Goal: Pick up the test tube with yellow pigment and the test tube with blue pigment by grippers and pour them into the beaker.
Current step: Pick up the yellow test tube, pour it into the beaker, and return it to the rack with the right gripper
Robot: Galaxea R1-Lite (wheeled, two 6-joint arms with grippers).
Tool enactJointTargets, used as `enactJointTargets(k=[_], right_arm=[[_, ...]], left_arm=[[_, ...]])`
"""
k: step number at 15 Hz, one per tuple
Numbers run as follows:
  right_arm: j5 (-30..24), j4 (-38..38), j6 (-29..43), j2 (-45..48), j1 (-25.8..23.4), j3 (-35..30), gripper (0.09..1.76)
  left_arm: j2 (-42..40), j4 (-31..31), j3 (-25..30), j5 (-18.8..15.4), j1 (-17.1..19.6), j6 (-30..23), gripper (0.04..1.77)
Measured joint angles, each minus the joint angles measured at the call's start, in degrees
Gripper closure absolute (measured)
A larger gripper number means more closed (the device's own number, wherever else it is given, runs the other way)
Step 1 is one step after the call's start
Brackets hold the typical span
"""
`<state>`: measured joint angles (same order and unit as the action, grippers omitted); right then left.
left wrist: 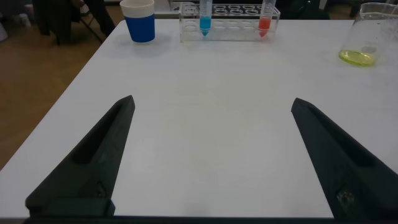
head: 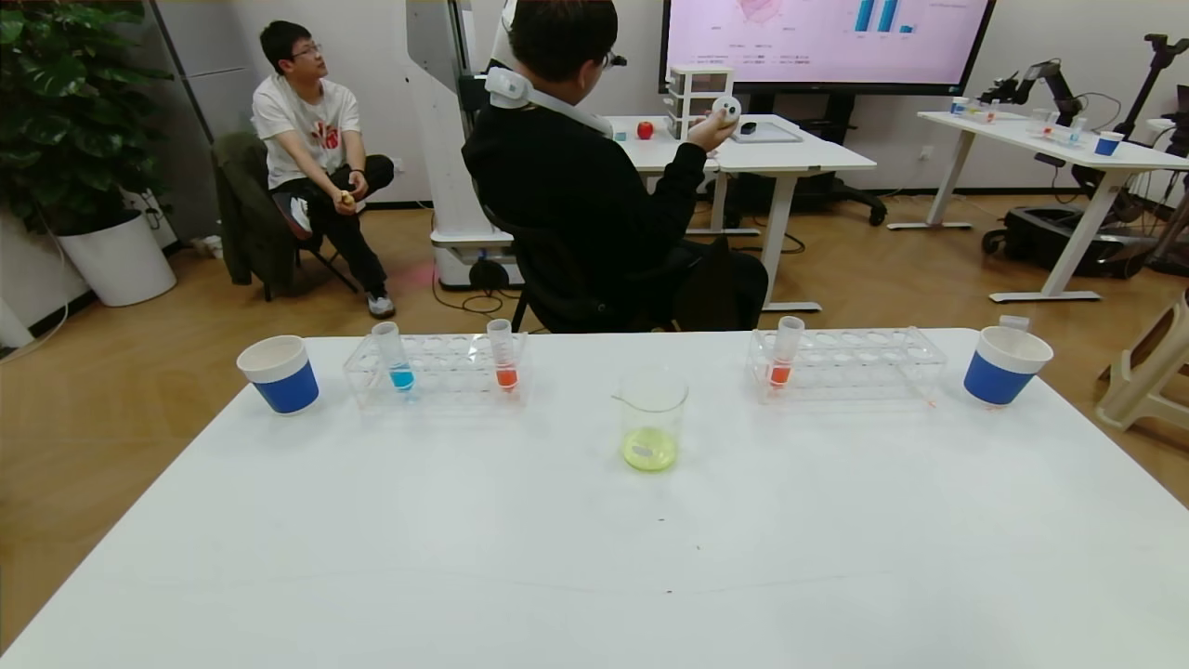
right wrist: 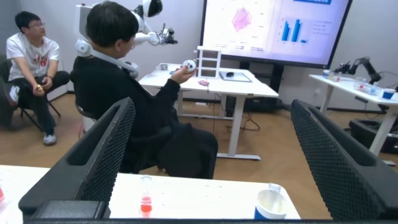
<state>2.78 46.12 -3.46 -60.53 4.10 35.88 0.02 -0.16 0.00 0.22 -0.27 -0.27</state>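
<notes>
The beaker (head: 652, 418) stands mid-table with yellow-green liquid in its bottom; it also shows in the left wrist view (left wrist: 367, 34). The test tube with blue pigment (head: 395, 358) stands upright in the left clear rack (head: 437, 370), and shows in the left wrist view too (left wrist: 204, 18). No yellow-tipped tube shows; a clear tube end (head: 1014, 322) sticks up at the right cup. My left gripper (left wrist: 212, 102) is open and empty, low over bare table well short of the rack. My right gripper (right wrist: 212, 106) is open and empty, facing the table's far right edge. Neither gripper shows in the head view.
Orange-red tubes stand in the left rack (head: 503, 356) and the right rack (head: 785, 353). Blue-and-white paper cups stand at the far left (head: 279, 373) and far right (head: 1003, 365). A seated person in black (head: 576, 177) is just beyond the table's far edge.
</notes>
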Motion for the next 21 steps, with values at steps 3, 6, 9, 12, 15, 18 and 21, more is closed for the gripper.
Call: enactJointTargets(k=[3, 6, 9, 12, 15, 18, 21], right_arm=[[-0.26, -13.02, -3.01, 16.70, -0.27, -4.79, 0.11], [-0.66, -28.26, -6.51, 32.09, -0.35, -6.34, 0.11], [-0.99, -37.68, -8.44, 43.78, -1.68, -7.22, 0.11], [-1.90, -45.11, -8.67, 52.92, -3.25, -9.14, 0.11], [-1.60, -42.74, -7.14, 58.53, -3.61, -16.03, 0.11], [-1.88, -30.07, -4.96, 60.17, -3.66, -28.57, 0.11], [-1.84, -30.66, -0.33, 60.55, -3.63, -34.95, 0.11]], left_arm=[[0.00, 0.02, 0.00, 0.00, 0.00, 0.00, 0.06], [0.00, 0.00, 0.00, 0.02, 0.00, 0.00, 0.06], [0.00, 0.00, 0.00, 0.02, 0.00, 0.00, 0.06], [0.00, 0.00, 0.00, 0.02, 0.00, 0.00, 0.06], [0.00, 0.00, 0.00, 0.00, 0.00, 0.00, 0.06], [0.00, 0.00, 0.00, 0.00, 0.00, -0.02, 0.06], [0.00, 0.00, 0.00, 0.00, 0.00, 0.05, 0.06]])
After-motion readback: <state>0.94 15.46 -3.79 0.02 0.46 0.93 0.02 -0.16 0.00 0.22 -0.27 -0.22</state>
